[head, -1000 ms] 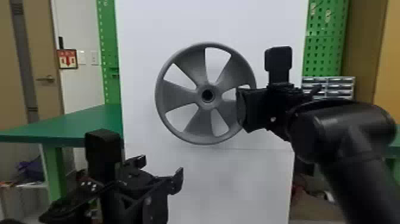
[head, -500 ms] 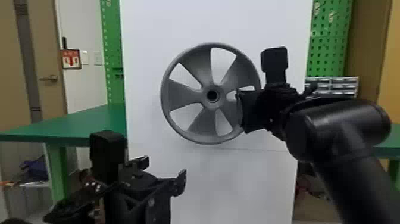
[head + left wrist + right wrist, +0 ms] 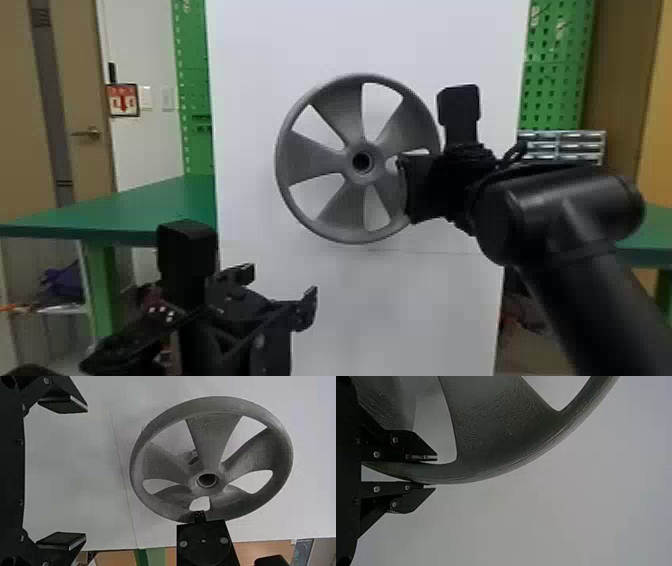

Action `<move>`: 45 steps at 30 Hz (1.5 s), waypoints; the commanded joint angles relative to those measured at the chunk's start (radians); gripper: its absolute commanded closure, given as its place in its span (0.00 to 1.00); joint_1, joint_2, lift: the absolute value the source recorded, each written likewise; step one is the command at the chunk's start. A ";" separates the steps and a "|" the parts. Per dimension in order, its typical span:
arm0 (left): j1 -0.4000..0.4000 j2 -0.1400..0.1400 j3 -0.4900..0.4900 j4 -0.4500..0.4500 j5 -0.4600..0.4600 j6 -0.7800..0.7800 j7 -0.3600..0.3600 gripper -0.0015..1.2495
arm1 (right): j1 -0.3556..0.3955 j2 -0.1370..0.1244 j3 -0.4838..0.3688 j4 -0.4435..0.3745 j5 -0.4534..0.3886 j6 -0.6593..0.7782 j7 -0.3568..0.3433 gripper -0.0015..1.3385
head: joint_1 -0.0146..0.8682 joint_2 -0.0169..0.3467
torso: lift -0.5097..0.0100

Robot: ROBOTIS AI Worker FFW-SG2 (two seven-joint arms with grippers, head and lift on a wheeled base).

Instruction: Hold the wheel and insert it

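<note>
Right black gripper point(image 3: 436, 473), jaws clamped on round grey plastic-looking wheel point(image 3: 310, 160), should insert it squarely; left black gripper point(image 3: 86, 473) has jaws apart.

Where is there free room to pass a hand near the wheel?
A hand could probably pass before the white board, left of the wheel, or between the wheel and the left gripper, lower left. It is crowded at the wheel's right side, where the right gripper holds the rim.
</note>
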 commanded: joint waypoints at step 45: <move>0.006 0.005 -0.011 0.006 0.005 -0.023 0.000 0.12 | 0.090 0.001 0.074 -0.104 0.012 -0.062 -0.106 0.90 | 0.22 0.32 | 0.03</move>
